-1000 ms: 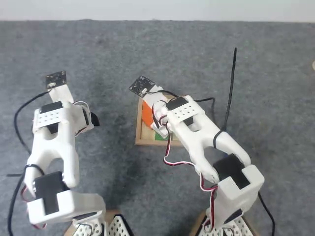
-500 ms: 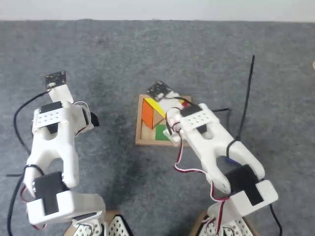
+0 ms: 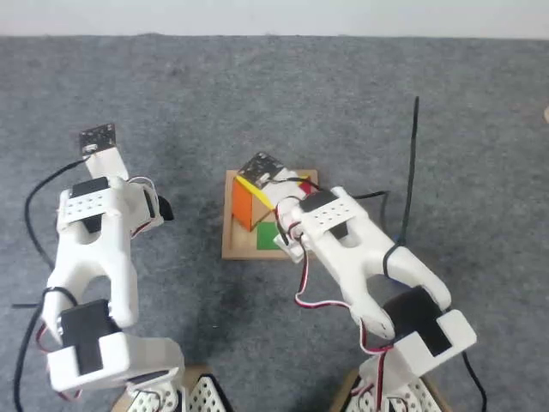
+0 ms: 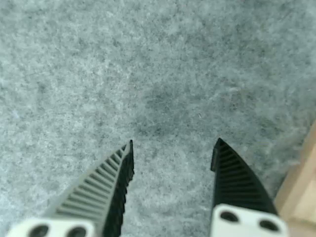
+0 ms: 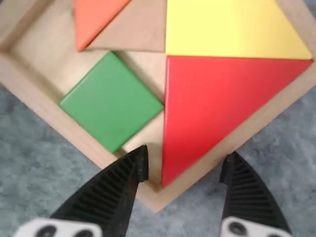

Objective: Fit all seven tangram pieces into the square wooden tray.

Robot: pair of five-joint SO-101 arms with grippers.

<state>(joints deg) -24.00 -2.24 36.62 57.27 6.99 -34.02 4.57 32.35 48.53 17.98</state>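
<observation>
Roughly centre of the grey carpet: the square wooden tray, sitting a little askew.

- Right gripper hangs directly over the tray's near right part. Its jaws are spread wide with nothing between them, and they straddle the tip of the red triangle where it meets the rim.
- Left gripper is over bare carpet to the left of the tray, also wide open and empty. The tray's edge is just off to its right.
- In the tray I count a green square, the red triangle, a yellow triangle, an orange parallelogram and a tan triangle. That is five of the seven.
- Bare floor shows as a strip between green and red, and along the rim beside green.

Judgement: the right arm is the nearer one, since the tray is straight beneath it. The next move is probably a nudge to close the green piece up.
</observation>
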